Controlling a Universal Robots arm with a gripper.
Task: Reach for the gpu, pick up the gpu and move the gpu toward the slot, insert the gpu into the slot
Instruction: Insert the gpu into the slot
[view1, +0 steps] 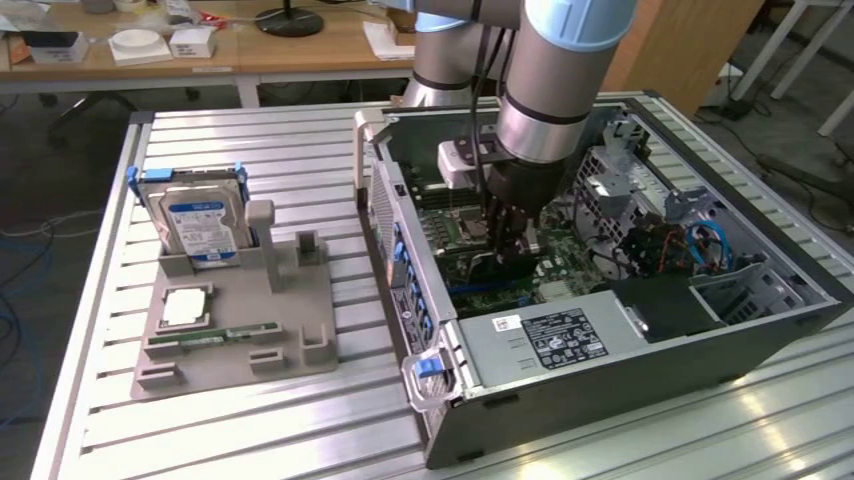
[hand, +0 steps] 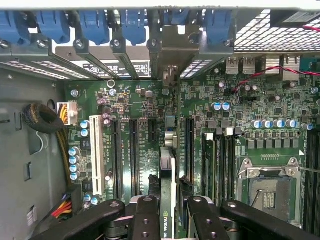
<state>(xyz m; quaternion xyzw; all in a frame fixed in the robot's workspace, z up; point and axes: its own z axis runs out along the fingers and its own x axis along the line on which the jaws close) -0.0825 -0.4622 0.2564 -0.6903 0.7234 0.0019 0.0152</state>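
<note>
Reaching down into the open computer case, the gripper hangs low over the green motherboard, its black fingers drawn in to a narrow gap and clamped on the gpu. The card stands on edge between the jaws, seen end-on from the wrist view as a thin dark strip with a green logo patch near the fingers and a silver bracket at its far end, up against the case's rear wall. Directly below the jaws, the card's lower edge lines up with the slot, a long narrow connector strip on the board; whether the card is fully seated cannot be told. To one side of the jaws lie parallel black expansion strips and a white one; to the other side run the memory sockets and, further off, the square silver processor socket. Beyond the fingertips, blue retention clips line the case edge. Well apart from the gripper, outside the case toward the exterior view's left, a grey holder tray on the slatted metal table carries a hard drive with a blue-white label, a processor chip and a slim green memory stick.
</note>
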